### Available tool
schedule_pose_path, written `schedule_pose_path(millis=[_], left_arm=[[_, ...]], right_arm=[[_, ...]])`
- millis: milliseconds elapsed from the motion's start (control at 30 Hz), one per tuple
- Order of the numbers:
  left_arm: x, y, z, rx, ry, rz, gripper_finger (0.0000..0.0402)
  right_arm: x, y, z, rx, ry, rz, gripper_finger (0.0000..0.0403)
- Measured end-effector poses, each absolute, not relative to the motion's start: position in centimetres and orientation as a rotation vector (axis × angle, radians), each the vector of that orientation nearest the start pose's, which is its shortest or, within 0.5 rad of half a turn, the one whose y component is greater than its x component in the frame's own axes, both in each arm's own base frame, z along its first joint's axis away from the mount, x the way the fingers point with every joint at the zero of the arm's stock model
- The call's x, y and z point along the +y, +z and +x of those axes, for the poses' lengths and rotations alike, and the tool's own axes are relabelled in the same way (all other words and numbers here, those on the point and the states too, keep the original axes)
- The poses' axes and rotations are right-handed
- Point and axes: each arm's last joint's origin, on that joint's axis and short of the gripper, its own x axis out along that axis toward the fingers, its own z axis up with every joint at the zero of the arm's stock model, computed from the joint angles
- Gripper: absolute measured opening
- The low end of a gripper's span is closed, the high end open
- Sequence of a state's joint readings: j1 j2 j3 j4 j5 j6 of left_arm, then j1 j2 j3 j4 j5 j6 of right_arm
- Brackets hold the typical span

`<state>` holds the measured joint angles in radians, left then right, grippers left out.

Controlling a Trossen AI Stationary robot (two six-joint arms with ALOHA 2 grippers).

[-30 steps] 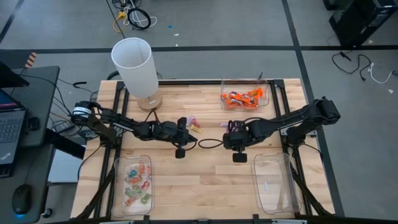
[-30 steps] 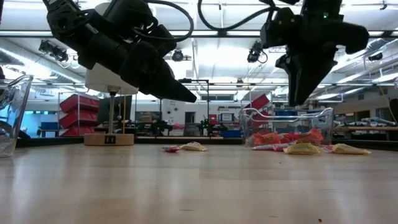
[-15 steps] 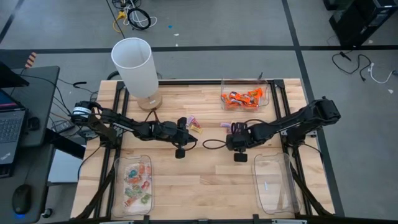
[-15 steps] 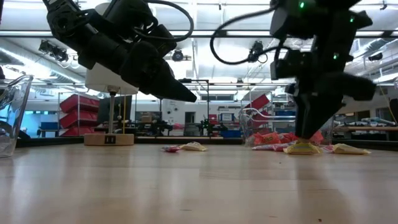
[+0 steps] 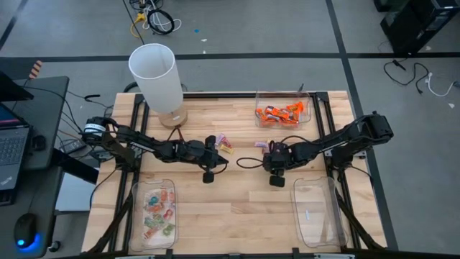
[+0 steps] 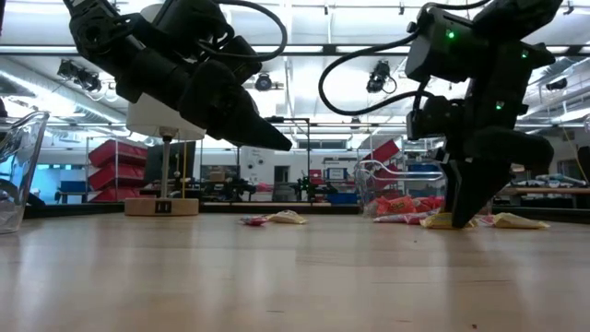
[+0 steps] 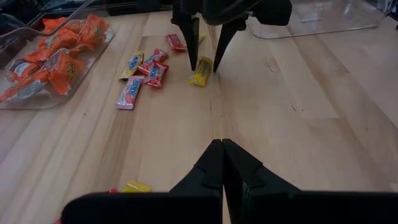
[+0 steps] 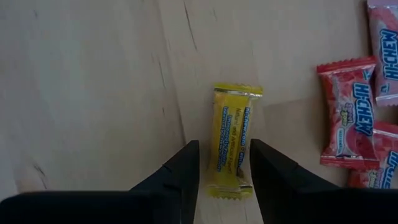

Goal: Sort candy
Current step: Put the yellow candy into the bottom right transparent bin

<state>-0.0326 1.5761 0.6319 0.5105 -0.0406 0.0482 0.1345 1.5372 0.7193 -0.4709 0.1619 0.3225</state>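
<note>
Right gripper (image 8: 222,171) dropped lower, jaws apart straddling the yellow candy (image 8: 233,139) beside the red candies (image 8: 348,115); left gripper (image 7: 222,155) hangs pinched together.

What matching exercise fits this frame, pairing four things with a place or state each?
Things:
1. yellow candy
2. orange candies
3. left end effector
4. white cylinder

Places or states:
A. shut, above bare wood
B. in a clear tray at the table's far side
C. between the right end effector's open fingers
D. upright at the far left corner

Pairs: 1-C, 2-B, 3-A, 4-D
</note>
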Motion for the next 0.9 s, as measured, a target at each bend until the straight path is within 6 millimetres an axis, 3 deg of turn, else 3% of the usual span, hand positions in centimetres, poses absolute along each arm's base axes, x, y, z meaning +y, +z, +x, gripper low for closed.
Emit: schedule_pose_path(millis=[233, 700, 900], left_arm=[[-0.86, 16.35, 30.12, 0.434, -0.002, 0.063, 0.0001], [-0.87, 16.34, 30.12, 0.435, -0.003, 0.063, 0.0001], [-0.86, 16.35, 30.12, 0.435, -0.002, 0.063, 0.0001]], right_arm=[[2.89, 13.73, 24.82, 1.247, -0.223, 0.084, 0.0113], [2.89, 13.82, 24.86, 1.243, -0.219, 0.08, 0.0025], [2.93, 13.83, 24.87, 1.245, -0.205, 0.085, 0.0011]])
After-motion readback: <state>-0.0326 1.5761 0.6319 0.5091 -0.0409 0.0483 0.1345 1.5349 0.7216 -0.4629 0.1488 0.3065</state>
